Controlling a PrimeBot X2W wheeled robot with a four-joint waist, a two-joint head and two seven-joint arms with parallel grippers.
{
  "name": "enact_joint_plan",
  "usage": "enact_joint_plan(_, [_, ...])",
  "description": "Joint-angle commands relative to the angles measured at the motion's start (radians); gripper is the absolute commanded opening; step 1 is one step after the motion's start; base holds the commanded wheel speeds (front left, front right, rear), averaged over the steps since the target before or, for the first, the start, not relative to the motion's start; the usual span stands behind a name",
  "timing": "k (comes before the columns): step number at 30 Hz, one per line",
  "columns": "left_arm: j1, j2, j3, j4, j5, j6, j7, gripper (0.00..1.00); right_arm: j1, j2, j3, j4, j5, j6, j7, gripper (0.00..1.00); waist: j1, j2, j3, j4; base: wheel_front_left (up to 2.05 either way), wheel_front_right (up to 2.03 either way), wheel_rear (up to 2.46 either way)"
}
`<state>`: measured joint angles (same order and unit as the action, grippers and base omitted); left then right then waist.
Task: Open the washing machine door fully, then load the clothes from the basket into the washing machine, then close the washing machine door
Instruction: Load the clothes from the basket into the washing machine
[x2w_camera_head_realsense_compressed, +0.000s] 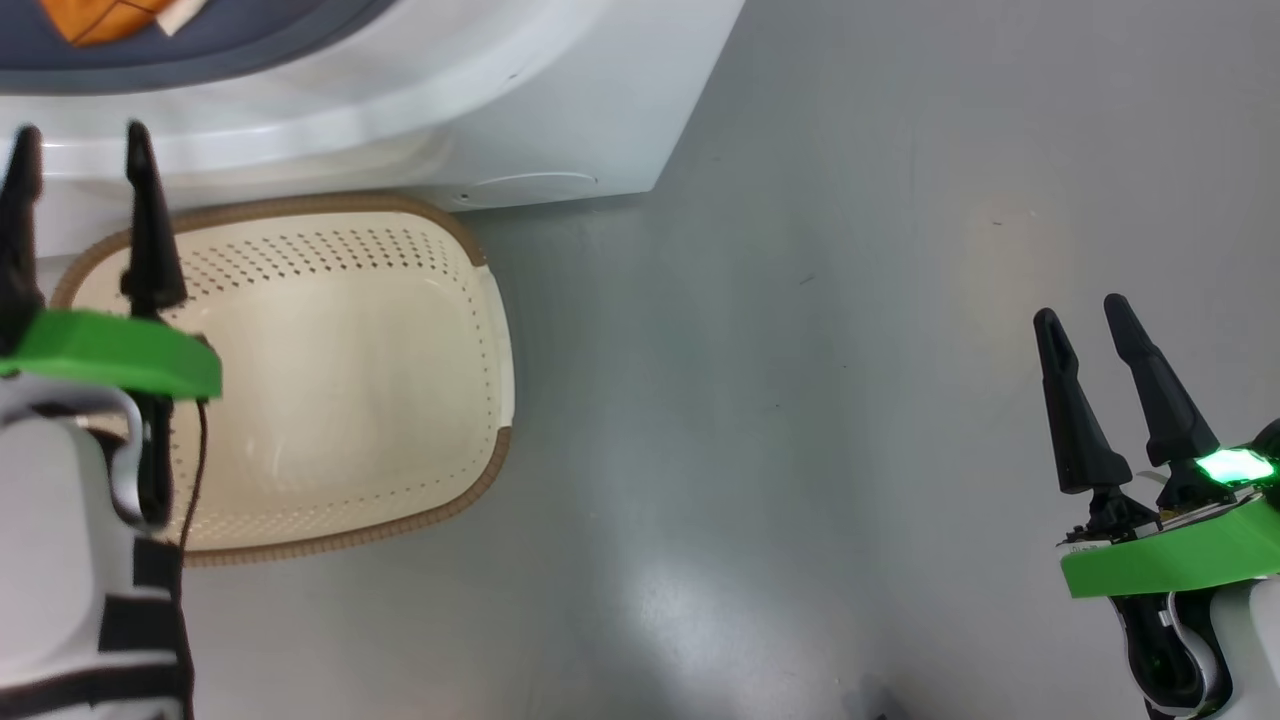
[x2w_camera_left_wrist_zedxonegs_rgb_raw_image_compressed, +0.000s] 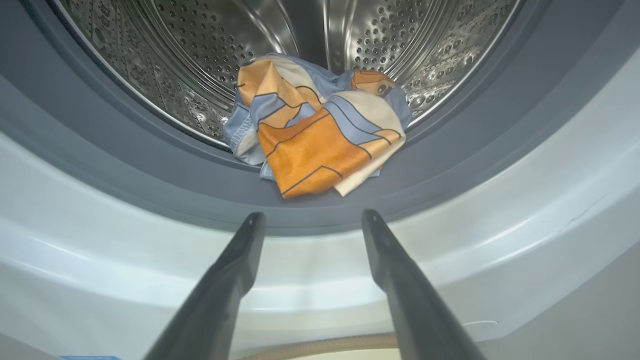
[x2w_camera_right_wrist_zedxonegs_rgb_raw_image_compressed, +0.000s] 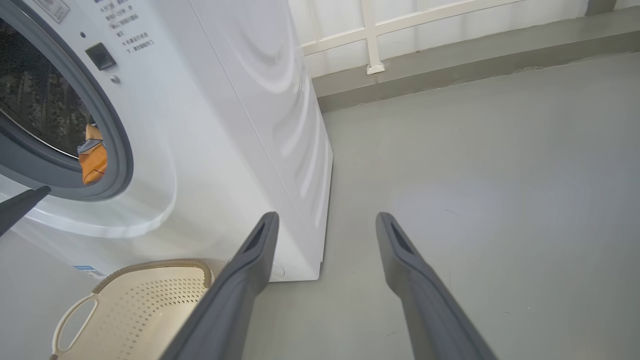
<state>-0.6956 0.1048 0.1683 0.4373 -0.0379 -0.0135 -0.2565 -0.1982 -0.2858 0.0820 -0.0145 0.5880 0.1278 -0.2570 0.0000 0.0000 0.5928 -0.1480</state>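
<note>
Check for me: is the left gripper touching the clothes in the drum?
Apart. The left wrist view shows the open left gripper ending short of the clothes, with a strip of grey gasket visible between them.

Under me I see a smooth grey floor (x2w_camera_head_realsense_compressed: 860, 420) with soft light spots. Far behind, a low grey ledge (x2w_camera_right_wrist_zedxonegs_rgb_raw_image_compressed: 475, 55) carries a white frame (x2w_camera_right_wrist_zedxonegs_rgb_raw_image_compressed: 371, 37).

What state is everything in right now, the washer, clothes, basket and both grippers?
Washer: mouth uncovered, drum exposed.
Clothes: in the drum, front edge spilling onto the grey seal.
Basket: upright on the floor, empty.
Left gripper: open, empty, aimed at the drum.
Right gripper: open, empty, over the floor.
</note>
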Motion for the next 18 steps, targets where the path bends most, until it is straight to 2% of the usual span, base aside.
enact_joint_plan(1, [0.043, 0.028, 0.019, -0.043, 0.011, -0.001, -0.005, 1.0, 0.039, -0.021, 0.01, -0.022, -0.012, 0.003, -0.005, 1.0, 0.0, 0.0, -0.005, 0.007, 0.0, 0.0, 0.0])
enact_joint_plan(18, [0.39, -0.045, 0.053, -0.314, -0.024, 0.031, -0.005, 1.0, 0.079, -0.049, 0.013, -0.022, -0.015, 0.003, -0.005, 1.0, 0.0, 0.0, -0.048, 0.035, 0.0, 0.0, 0.0])
